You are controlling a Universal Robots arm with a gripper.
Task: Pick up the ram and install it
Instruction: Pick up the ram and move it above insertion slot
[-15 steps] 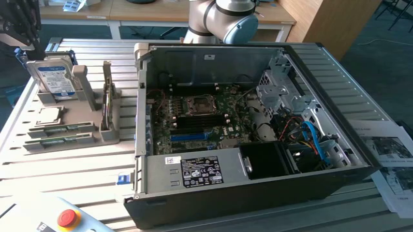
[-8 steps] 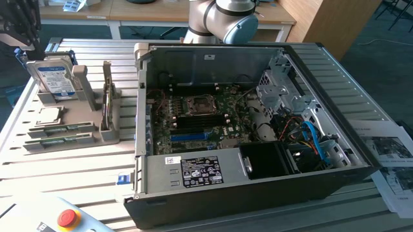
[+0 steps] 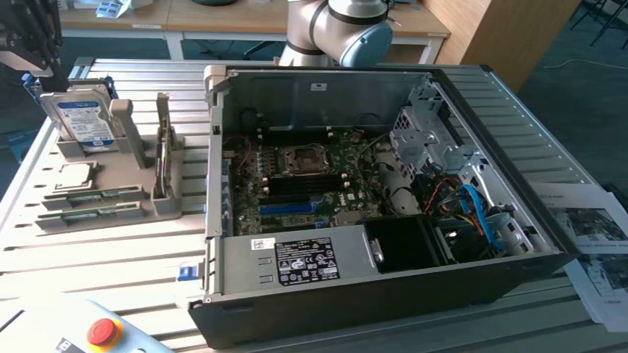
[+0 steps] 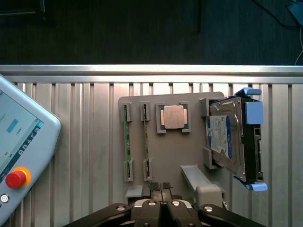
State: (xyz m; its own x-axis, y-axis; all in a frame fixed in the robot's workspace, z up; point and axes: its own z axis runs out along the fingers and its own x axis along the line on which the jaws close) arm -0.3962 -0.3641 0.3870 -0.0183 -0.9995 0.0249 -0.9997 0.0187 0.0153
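Two ram sticks (image 4: 126, 142), long thin green boards, lie side by side in slots of a grey holder (image 4: 189, 151); the second stick (image 4: 146, 142) is the one nearer the fingers. In the exterior view the ram (image 3: 93, 196) lies at the holder's front, left of the open computer case (image 3: 393, 279). My gripper (image 4: 161, 186) hangs high above the holder's edge, its fingers shut together with nothing between them. It shows as a dark shape (image 3: 40, 70) at the exterior view's upper left. The motherboard (image 3: 304, 184) lies inside the case.
The holder also carries a square silver processor chip (image 4: 172, 117) and a blue-labelled hard drive (image 4: 232, 142). A thin board (image 3: 162, 147) stands on edge in the holder. A teach pendant with a red button (image 4: 16, 177) lies on the slatted table. Papers (image 3: 593, 228) lie beside the case.
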